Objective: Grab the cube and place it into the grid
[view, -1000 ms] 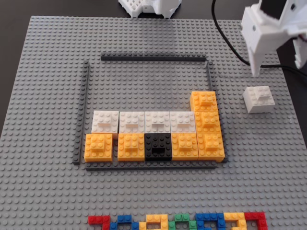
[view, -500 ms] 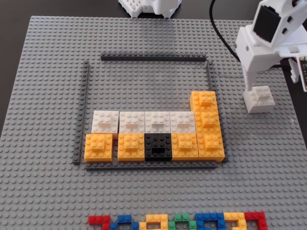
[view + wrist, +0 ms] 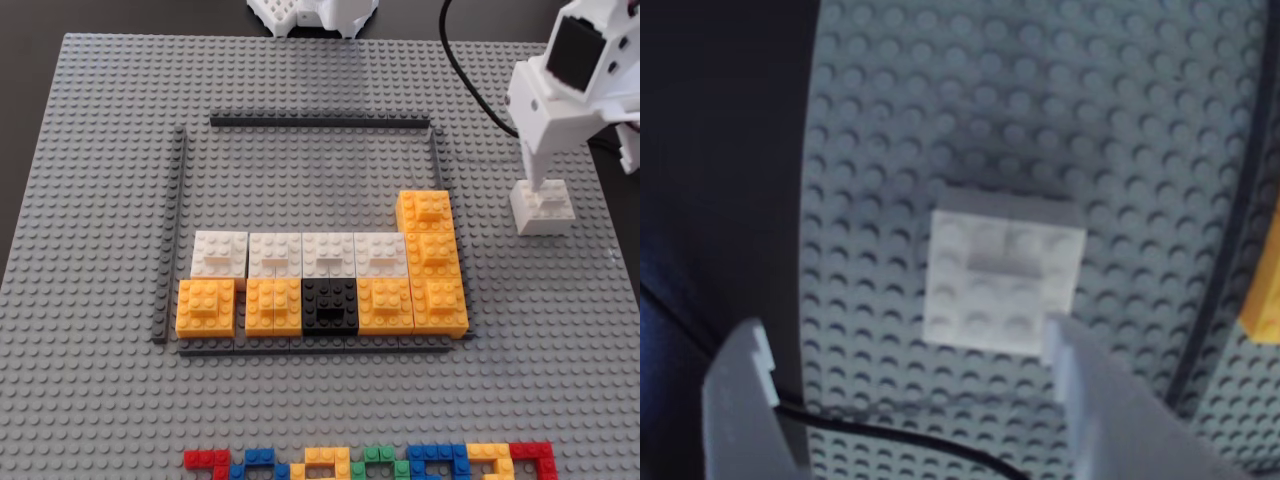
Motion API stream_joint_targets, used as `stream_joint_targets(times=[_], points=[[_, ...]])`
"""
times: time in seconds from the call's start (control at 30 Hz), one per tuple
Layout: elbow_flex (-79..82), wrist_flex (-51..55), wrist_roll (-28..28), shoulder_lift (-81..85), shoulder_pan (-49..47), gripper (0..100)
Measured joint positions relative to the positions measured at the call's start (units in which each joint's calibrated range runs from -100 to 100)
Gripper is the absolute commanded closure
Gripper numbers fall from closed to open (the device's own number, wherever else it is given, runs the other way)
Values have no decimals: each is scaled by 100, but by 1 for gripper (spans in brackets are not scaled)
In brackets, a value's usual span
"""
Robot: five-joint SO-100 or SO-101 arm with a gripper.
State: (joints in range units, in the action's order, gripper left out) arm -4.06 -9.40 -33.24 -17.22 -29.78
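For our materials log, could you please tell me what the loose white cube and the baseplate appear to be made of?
The cube looks like moulded hard plastic: matte-smooth white with crisp round studs. The baseplate seems the same kind of plastic in grey, evenly studded, with only a faint sheen.

In the fixed view, the upper part of the grid (image 3: 310, 180) is seen bare, bounded by thin bars (image 3: 320, 122) at top, left and right. Its lower part is filled by a row of white blocks (image 3: 300, 254) above a row of orange blocks (image 3: 208, 307) with a black block (image 3: 330, 305); an orange column (image 3: 432, 250) stands against the right bar. The cube (image 3: 542, 210) sits right of the grid with bare baseplate (image 3: 100, 150) around it. The hand (image 3: 910, 345) is spread, one finger (image 3: 1070, 350) touching the cube's corner in the wrist view. A cable (image 3: 470, 70) crosses the upper right.
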Motion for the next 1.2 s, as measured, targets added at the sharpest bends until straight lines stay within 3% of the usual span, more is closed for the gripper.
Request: stream_joint_targets(times=[0.27, 0.6, 1.2], points=[[0, -54, 0, -25, 22, 66], [0, -205, 0, -136, 66, 76], [88, -234, -54, -170, 168, 82]])
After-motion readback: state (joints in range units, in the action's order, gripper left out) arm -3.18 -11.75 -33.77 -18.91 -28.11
